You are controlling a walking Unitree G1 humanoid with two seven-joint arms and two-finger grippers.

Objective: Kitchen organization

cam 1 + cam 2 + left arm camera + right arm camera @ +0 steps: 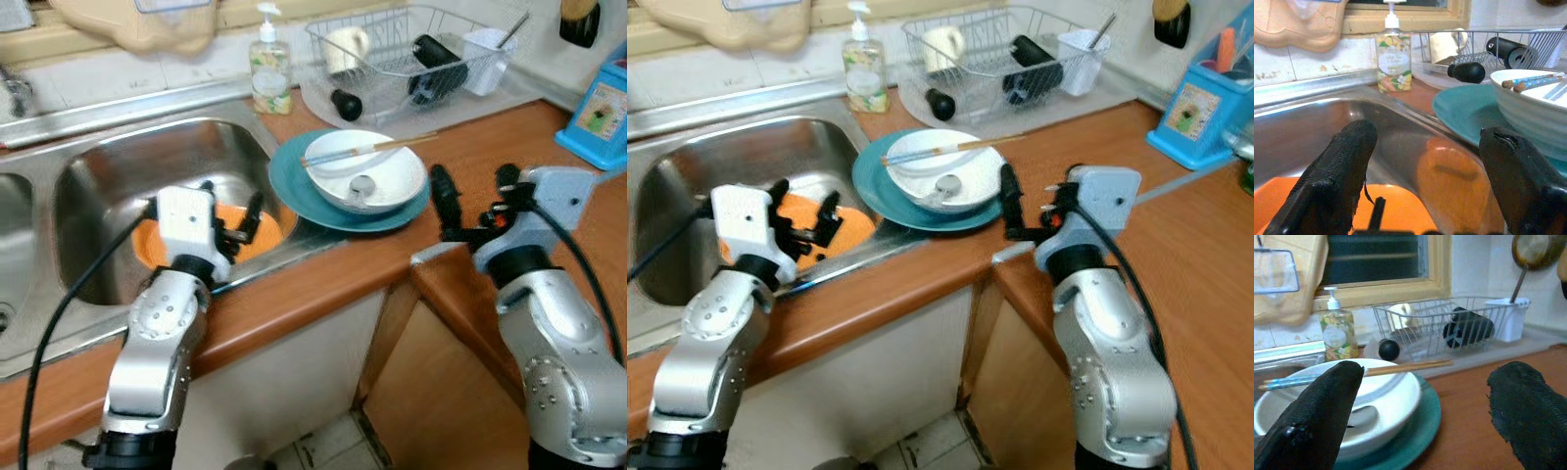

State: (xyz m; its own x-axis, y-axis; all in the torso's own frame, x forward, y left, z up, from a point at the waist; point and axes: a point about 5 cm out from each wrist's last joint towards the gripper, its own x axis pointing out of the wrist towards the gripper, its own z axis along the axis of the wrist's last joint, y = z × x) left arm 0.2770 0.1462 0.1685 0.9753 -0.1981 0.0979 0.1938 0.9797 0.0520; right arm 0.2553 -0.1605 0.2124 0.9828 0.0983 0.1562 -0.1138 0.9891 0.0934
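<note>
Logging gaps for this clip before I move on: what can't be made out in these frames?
- Orange plate in the sink: mostly hidden behind the left end effector in the head views; cut off by the bottom edge in the left wrist view.
- Soap bottle label: too small to read.
- Dish rack contents: the dark items are indistinct through the wires.
- Blue box: cut off by the right edge in the left eye view.

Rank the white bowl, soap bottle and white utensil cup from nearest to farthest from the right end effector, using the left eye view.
From the right end effector:
1. White bowl, just to its left on the teal plate.
2. White utensil cup, behind, in the rack's corner.
3. Soap bottle, far left by the sink.
</note>
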